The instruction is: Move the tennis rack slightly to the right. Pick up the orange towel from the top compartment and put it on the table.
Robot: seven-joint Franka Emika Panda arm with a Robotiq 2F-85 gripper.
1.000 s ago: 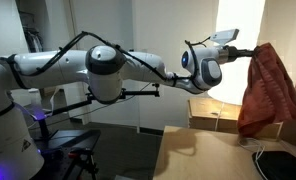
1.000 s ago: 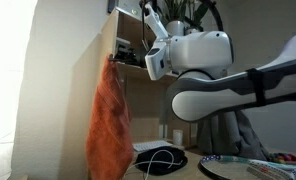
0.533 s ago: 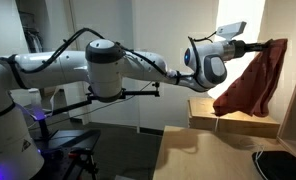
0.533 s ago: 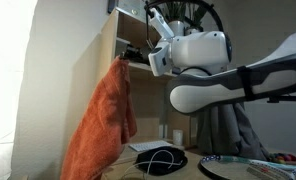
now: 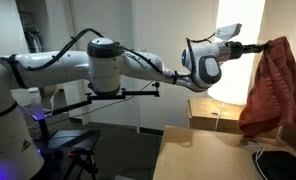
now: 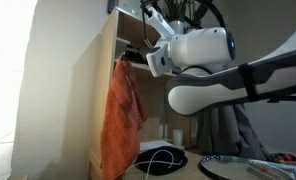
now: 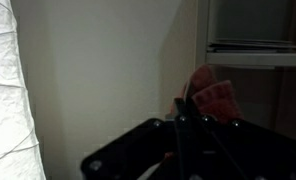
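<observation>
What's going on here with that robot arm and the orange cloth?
The robot arm has its claw clamped on the top edge of the orange towel and holds it up in the air. The towel hangs loose beside the wooden shelf unit, outside its compartments. It is not yet laid down on the table below.

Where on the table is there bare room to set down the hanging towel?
The bare wooden table is free between its left edge and the black item. It is crowded near the hanging end of the orange towel. The black item lies there with a white cable on it, and a patterned object sits beyond.
</observation>
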